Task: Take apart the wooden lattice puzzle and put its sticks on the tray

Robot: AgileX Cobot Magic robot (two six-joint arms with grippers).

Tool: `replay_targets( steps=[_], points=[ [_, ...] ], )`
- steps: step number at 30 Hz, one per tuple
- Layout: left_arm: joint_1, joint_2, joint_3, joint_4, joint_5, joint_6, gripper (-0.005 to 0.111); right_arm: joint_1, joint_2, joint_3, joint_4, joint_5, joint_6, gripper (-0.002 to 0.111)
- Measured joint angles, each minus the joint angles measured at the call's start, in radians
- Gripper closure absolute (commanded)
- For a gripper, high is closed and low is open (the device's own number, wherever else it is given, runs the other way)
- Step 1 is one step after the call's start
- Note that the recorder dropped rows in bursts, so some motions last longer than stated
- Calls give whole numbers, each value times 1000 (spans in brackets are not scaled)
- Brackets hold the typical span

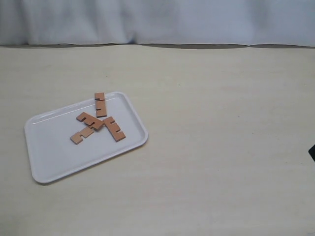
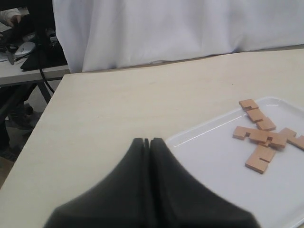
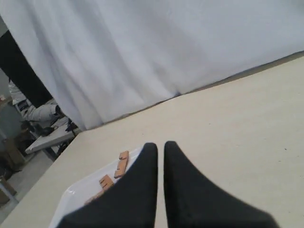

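Observation:
The wooden lattice puzzle no longer stands as a grid. Its four reddish-brown notched sticks lie loose on the white tray (image 1: pixel 54 157). One stick (image 1: pixel 100 104) rests at the tray's far rim. The other three (image 1: pixel 90 121) (image 1: pixel 81 135) (image 1: pixel 114 128) lie touching in a loose cluster at mid-tray. The left gripper (image 2: pixel 148 140) is shut and empty, hovering over the table just off the tray (image 2: pixel 213 161) corner, with the sticks (image 2: pixel 259 136) beyond it. The right gripper (image 3: pixel 160 145) holds nothing, its fingers a thin slit apart, well away from the tray (image 3: pixel 76 194) and three visible sticks (image 3: pixel 123 164).
Neither gripper shows in the exterior view; only a dark sliver (image 1: pixel 312 152) sits at its right edge. A white curtain (image 1: pixel 157 19) hangs behind the beige table (image 1: pixel 221 147). The table's edge (image 2: pixel 38 128) and cluttered desks beyond it (image 2: pixel 23 52) appear in the left wrist view.

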State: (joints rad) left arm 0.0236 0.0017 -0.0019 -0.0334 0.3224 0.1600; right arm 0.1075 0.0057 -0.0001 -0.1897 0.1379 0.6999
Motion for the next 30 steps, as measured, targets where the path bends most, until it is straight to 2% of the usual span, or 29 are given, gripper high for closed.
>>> replay_targets(
  steps=[6,9,20,30],
  points=[
    [0,0,0,0,0,0,107,-132,0,0,44,-1,0,104],
    [0,0,0,0,0,0,107,-166,0,0,48,-1,0,104],
    [0,0,0,0,0,0,107,-173,0,0,50,8,0,104],
    [0,0,0,0,0,0,107,-198,0,0,50,208,0,104]
  ],
)
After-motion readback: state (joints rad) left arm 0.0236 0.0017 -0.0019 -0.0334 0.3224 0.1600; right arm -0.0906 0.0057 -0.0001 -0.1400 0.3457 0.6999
